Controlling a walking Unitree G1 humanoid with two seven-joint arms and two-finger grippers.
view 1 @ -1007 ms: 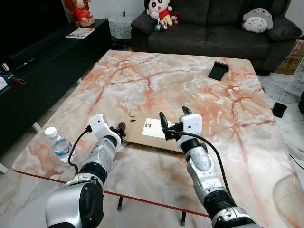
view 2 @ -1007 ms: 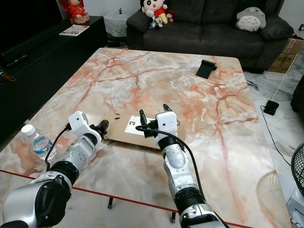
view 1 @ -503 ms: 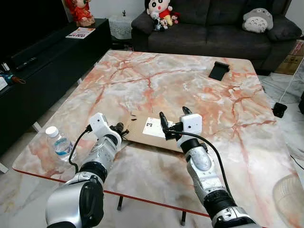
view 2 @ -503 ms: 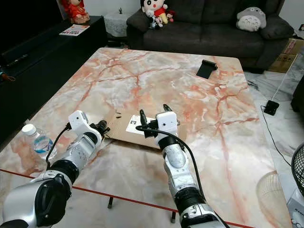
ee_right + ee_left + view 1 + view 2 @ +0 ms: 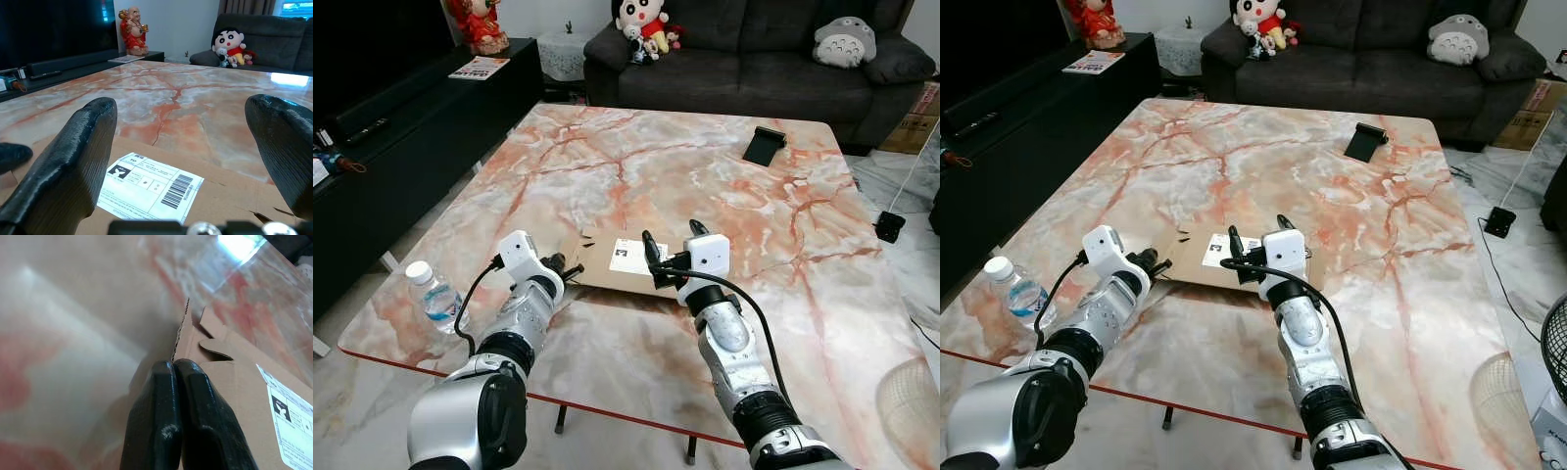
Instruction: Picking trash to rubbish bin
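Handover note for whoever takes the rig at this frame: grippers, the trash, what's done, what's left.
Left gripper: fingers pressed shut, tips at the near-left corner of the flattened cardboard.
Right gripper: open, poised over the cardboard's right end by the shipping label.
Cardboard lies on the marble table, not lifted clear. A water bottle stands at the table's near-left corner.
Done: both arms in position.
Left: grip, lift, carry to the bin.

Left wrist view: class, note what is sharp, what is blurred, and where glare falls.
Left wrist view: the fingers and the cardboard edge are fairly sharp; the table beyond is soft, with a bright glare patch at the far end.
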